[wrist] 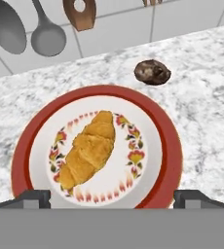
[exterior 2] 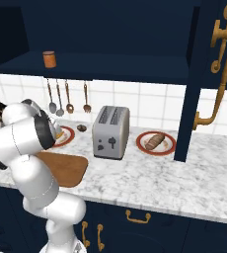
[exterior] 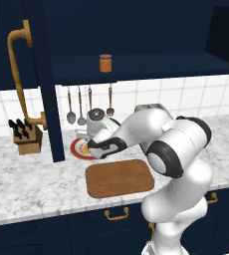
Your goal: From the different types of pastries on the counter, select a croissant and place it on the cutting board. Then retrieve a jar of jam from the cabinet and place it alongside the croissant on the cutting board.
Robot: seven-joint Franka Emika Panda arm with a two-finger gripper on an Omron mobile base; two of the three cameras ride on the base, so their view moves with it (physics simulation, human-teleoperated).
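In the hand view, the gripper (wrist: 112, 198) hangs spread wide and empty at the bottom edge, its two dark fingertips (wrist: 32, 198) straddling the near rim of a red-rimmed plate (wrist: 170, 146); the golden croissant (wrist: 88, 149) lies diagonally at the plate's centre, left of mid-frame; a small dark brown lump (wrist: 152, 72) sits on the marbled counter (wrist: 206, 97) beyond it, upper right. In the left base view, the cutting board (exterior: 119, 177) lies bare at centre, nearer than the plate; the jar of jam (exterior: 105, 63) stands on the open cabinet (exterior: 146, 64) shelf, upper middle.
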